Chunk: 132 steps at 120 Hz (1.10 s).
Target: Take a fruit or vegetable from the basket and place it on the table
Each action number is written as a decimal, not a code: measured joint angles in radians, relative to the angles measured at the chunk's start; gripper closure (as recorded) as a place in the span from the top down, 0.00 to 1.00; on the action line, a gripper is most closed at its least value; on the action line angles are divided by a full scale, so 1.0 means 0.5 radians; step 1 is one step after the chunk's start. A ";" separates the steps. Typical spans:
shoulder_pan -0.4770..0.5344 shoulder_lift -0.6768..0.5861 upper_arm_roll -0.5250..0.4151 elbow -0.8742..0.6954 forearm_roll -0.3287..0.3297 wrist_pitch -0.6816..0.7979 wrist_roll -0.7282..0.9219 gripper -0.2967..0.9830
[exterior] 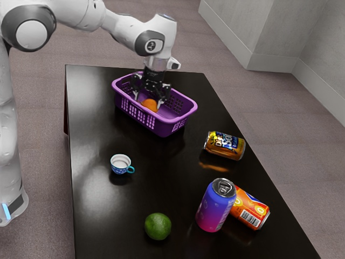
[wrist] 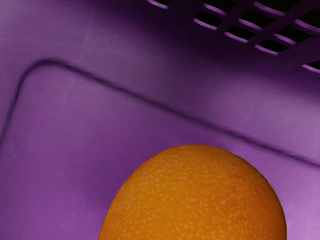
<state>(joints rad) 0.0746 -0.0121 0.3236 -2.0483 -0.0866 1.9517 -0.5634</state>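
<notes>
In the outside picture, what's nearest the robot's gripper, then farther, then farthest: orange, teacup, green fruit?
1. Orange: in the basket, right by the gripper.
2. Teacup: on the table, toward the exterior view's left.
3. Green fruit: farthest, near the exterior view's bottom edge.

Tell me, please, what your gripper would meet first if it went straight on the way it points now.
Most likely the orange: my gripper points down at it inside the purple basket, fingers apart. Depth is unclear, so the fingertips might pass beside it to the basket's floor first.
</notes>
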 joint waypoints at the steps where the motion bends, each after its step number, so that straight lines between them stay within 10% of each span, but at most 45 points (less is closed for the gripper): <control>1: -0.001 0.003 0.000 0.000 -0.003 0.003 0.001 0.77; 26: -0.020 0.040 0.000 0.004 -0.034 0.048 0.028 0.77; 54: -0.046 0.061 0.004 0.015 -0.030 0.071 0.083 0.53; 132: 0.098 0.040 -0.299 0.385 0.115 -0.146 0.029 0.50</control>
<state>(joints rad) 0.1236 0.0079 0.1739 -1.8556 -0.0291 1.8785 -0.5488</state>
